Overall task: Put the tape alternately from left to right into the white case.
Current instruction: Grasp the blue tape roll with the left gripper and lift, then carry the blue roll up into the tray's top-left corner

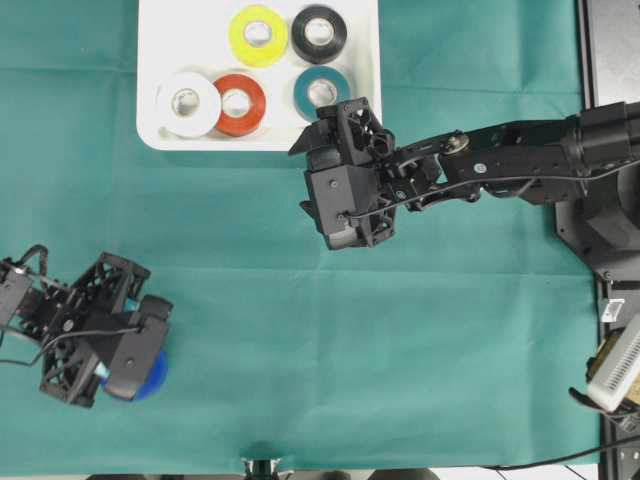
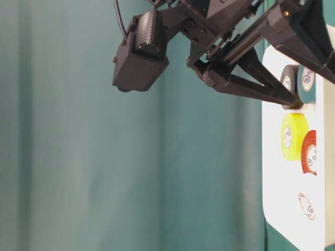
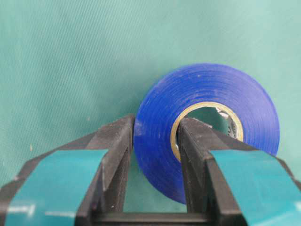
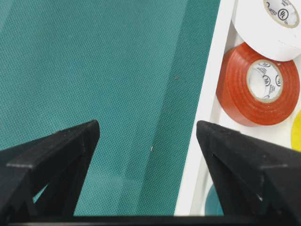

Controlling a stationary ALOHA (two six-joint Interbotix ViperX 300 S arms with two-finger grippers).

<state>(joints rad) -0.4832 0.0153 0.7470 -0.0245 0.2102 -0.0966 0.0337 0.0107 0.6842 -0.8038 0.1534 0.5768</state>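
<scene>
Overhead: white plastic case [image 1: 150, 125] is seen holding five glossy rolls; blue tape roll [image 1: 152, 375] lies far off on green cloth [image 1: 250, 330], mostly hidden under left gripper [image 1: 135, 375].

Left wrist: roll wall is pinched through the core; thin hold, slippage is risked on lifting.

Right wrist: right gripper [image 4: 148, 136] is held wide, empty.
</scene>
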